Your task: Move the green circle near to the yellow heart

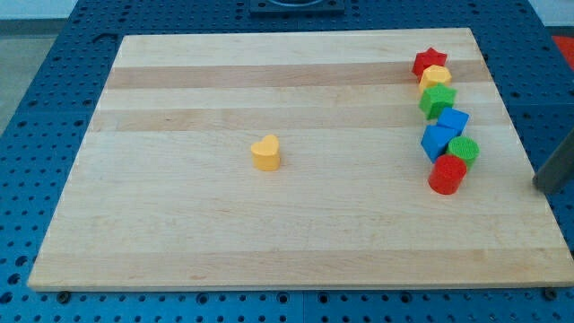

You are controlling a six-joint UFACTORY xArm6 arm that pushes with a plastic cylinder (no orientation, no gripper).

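A pale wooden board (269,224) fills most of the frame, lying on a blue perforated table (54,108). At the frame's right edge a dark rod (558,166) slants in, and my tip (541,187) sits just off the board's right side, well right of the blocks (there is no gripper on this arm, so nothing opens or closes).

A column of blocks runs down the board's right side. From the bottom: a red cylinder (447,174), touching the green circle (464,150) just above and to its right; two blue blocks (444,133) against it; a green block (437,100); a yellow block (435,76); a red star (429,61) at the top.

The yellow heart (265,152) lies alone near the board's centre, well apart from the green circle.
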